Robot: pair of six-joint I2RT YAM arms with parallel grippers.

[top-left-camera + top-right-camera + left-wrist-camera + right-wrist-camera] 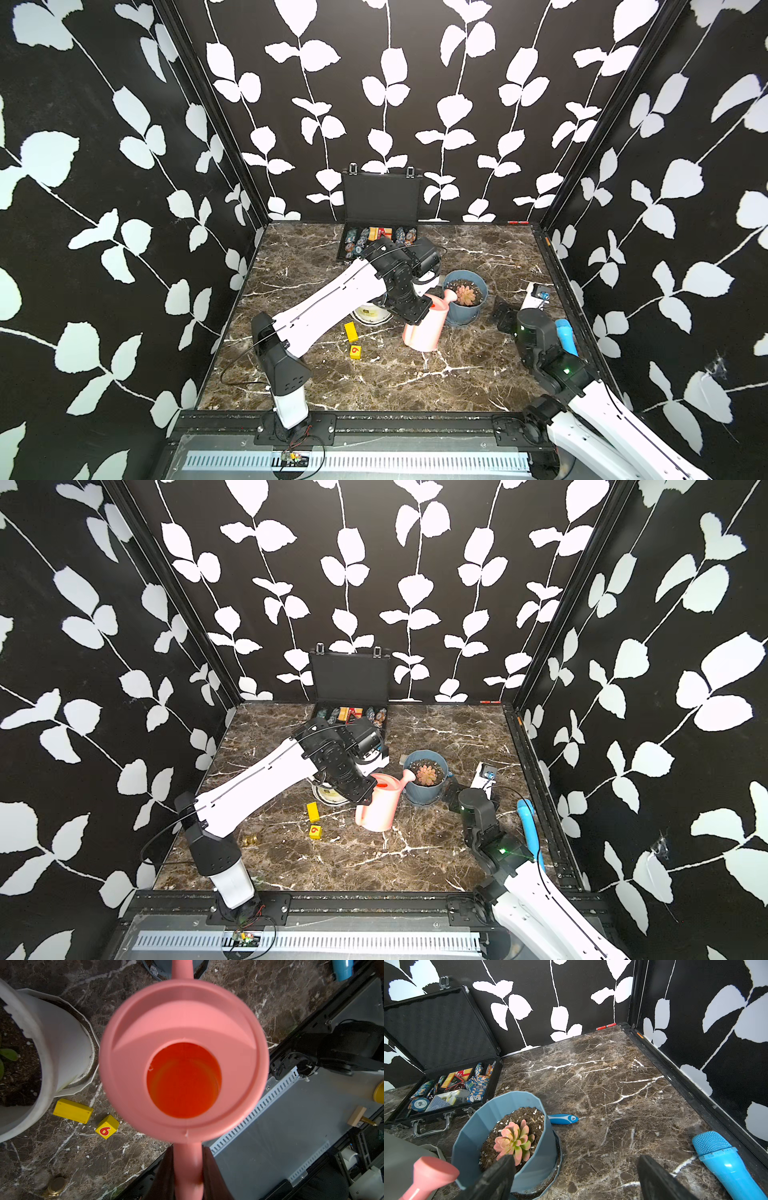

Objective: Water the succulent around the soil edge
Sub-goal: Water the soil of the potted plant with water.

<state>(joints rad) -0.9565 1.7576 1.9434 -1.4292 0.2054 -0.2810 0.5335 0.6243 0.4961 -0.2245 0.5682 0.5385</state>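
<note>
My left gripper is shut on the handle of a pink watering can, which stands upright with liquid inside. In both top views the can sits between two pots, its spout tip at the rim of the blue-grey pot. The white pot is beside the can, and my left arm largely covers it in a top view. Of the succulent the whole rosette shows, in the blue-grey pot. My right gripper is open and empty beside the blue-grey pot.
The blue-grey pot holds a pale pink rosette. An open black case of poker chips stands at the back. Two yellow blocks lie in front of the white pot. A blue microphone lies by the right wall, and a brass piece is at the front left.
</note>
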